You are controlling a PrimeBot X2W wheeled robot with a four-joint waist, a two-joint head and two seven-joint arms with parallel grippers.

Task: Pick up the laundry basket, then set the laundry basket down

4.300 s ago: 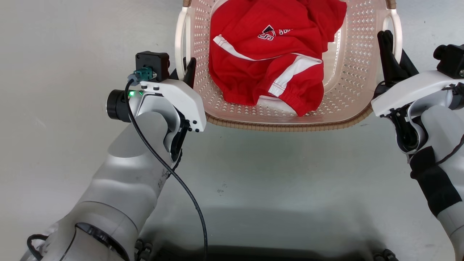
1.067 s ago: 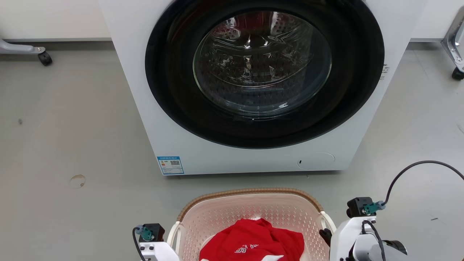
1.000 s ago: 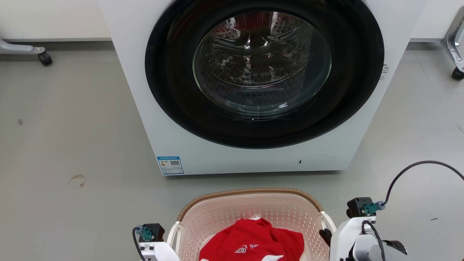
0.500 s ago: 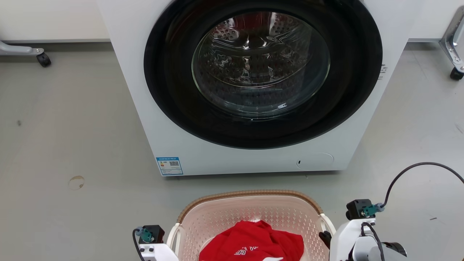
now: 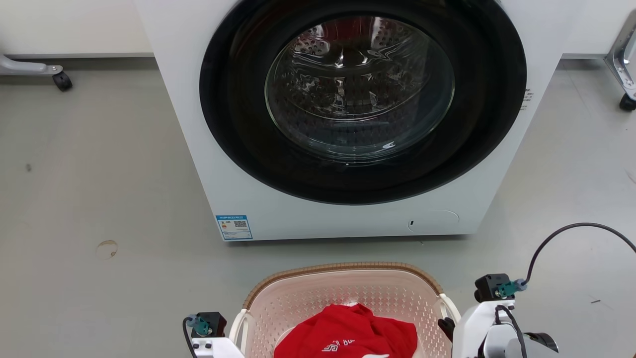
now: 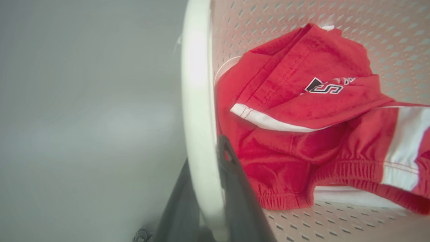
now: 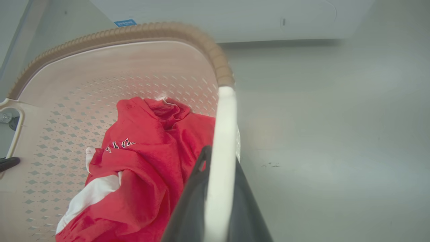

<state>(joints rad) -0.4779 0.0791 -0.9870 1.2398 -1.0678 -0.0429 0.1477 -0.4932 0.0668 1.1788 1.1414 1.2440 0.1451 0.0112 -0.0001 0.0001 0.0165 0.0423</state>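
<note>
The pale pink perforated laundry basket point(image 5: 343, 271) with its brown woven rim sits at the bottom middle of the head view, just in front of the washer. A red garment point(image 5: 348, 333) with white stripes lies inside it. In the left wrist view my left gripper point(image 6: 205, 158) is shut on the basket's white left handle point(image 6: 198, 84), one dark finger on each side. My right gripper point(image 7: 220, 161) is shut the same way on the white right handle point(image 7: 223, 127). A dark right finger point(image 5: 445, 325) shows beside the basket.
A large white washing machine point(image 5: 198, 149) with a shut round glass door point(image 5: 360, 84) stands close behind the basket. Castor wheels of frames stand at the far left point(image 5: 62, 80) and far right point(image 5: 627, 102). Grey floor point(image 5: 99, 199) lies open on both sides.
Since 4.3 s ago the head view has swung up from the basket to the washer. In the last second the basket and both wrists slid slightly lower in the view.
</note>
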